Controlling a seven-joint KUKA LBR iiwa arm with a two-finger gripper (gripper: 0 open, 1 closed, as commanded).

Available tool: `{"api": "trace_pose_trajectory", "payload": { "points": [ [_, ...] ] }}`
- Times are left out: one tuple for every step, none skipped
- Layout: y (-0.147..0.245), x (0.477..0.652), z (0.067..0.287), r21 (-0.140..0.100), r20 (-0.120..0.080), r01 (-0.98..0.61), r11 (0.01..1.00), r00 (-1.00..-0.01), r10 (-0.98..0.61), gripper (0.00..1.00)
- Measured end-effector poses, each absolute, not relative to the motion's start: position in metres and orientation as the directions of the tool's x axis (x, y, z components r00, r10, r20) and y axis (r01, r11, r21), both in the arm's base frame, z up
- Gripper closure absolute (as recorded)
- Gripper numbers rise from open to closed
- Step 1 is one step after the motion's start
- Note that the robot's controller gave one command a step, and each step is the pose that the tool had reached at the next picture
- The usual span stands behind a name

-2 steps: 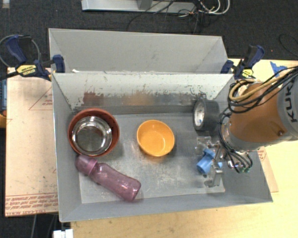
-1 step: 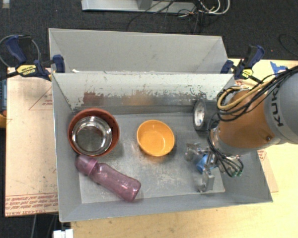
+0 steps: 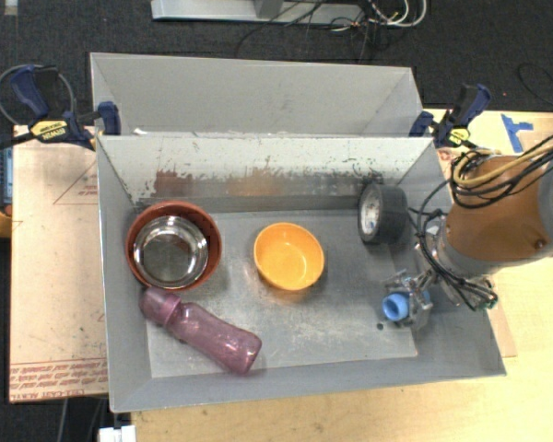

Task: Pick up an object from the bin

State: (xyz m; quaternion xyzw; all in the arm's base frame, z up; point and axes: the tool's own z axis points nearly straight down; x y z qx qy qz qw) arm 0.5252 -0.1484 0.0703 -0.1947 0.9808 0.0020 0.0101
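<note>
Grey metal bin [image 3: 258,168] sits on a pale tabletop [image 3: 295,422], mid-frame. The gripper [image 3: 401,304] is low over the bin floor at lower right; can't tell whether it's apart or closed. At its tip there's a small blue piece [image 3: 394,309]; can't tell if it's a loose bin item or held.

Nearest other item is a dark tape roll [image 3: 380,215], standing on edge by the back wall, just above the gripper in frame and apart from it. The rest lies well off toward centre and left: orange bowl [image 3: 288,257], steel bowl [image 3: 172,250] w/ reddish rim, pink bottle [image 3: 201,331] lying on its side.

Handling, as a judgement:
- Blue piece: prob. light, hard plastic, small. Easy to knock away, so take it square across its middle.
- Tape roll: stiff, moderate weight, apt to roll. Pinch across the flat faces or through the rim wall, not the curved tread.
</note>
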Motion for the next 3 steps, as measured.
{"api": "trace_pose_trajectory", "payload": {
  "points": [
    [-0.148,0.525,0.07,0.0,-0.021,-0.382,0.924,-0.924,-0.382,1.0],
    [-0.148,0.524,0.083,0.002,-0.016,-0.381,0.925,-0.924,-0.381,1.0],
    [-0.149,0.525,0.103,-0.002,-0.02,-0.38,0.925,-0.925,-0.38,1.0]
  ]
}}
